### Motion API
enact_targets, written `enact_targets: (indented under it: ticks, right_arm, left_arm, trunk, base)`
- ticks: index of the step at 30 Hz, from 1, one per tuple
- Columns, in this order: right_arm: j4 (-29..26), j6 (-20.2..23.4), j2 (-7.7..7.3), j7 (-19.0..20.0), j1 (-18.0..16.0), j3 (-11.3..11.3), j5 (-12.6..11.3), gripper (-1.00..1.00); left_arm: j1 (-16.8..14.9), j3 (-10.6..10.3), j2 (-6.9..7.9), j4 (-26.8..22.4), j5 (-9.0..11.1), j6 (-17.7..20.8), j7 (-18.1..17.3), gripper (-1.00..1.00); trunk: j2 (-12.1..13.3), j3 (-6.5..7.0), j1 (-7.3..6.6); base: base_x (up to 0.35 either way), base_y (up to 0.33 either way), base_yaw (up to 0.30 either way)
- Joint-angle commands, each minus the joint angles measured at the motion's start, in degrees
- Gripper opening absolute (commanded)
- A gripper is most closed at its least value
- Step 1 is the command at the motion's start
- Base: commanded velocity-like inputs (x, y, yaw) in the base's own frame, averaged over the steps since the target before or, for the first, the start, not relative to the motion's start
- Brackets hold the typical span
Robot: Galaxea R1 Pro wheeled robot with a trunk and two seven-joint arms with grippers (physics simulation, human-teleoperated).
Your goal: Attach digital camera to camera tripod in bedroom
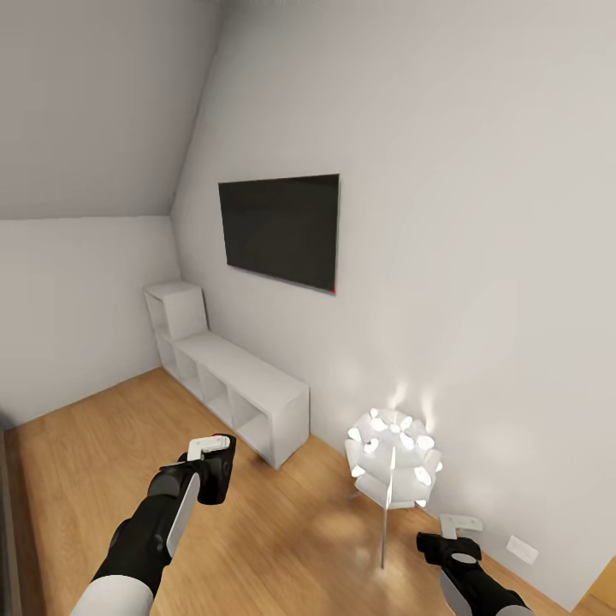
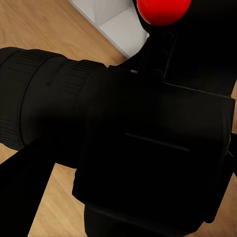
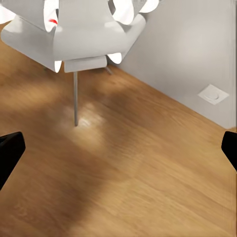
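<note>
Black digital camera [image 2: 148, 143] (red button on top) held in left pincer [image 1: 214, 466]

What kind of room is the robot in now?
Probably an attic bedroom or living room: a sloped ceiling, a wall-mounted television, a low white cubby shelf and a lit floor lamp on wood flooring.

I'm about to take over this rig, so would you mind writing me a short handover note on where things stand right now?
Left gripper: shut on the digital camera, carried low over the wood floor.
Right gripper: open, empty, near the lit floor lamp.
Ahead: white cubby shelf and wall TV.
Done: camera picked up.
Left: find the tripod, mount the camera.
</note>
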Motion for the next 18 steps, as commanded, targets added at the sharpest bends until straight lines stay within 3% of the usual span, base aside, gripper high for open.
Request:
enact_targets:
  ticks: [1, 18]
  right_arm:
    - [0.01, -0.1, 0.03, -0.38, -0.03, -0.13, -0.15, 1.0]
    - [-0.06, -0.06, 0.06, -1.3, -0.03, 0.05, -0.06, 1.0]
  left_arm:
    - [-0.04, 0.09, -0.05, -0.07, 0.1, 0.26, 0.16, -1.0]
    - [-0.04, 0.09, -0.05, -0.07, 0.1, 0.26, 0.16, -1.0]
  trunk:
    - [0.37, 0.11, -0.22]
    - [7.18, 3.16, -3.95]
  base:
    - [0.0, 0.0, 0.0]
    - [0.0, 0.0, 0.0]
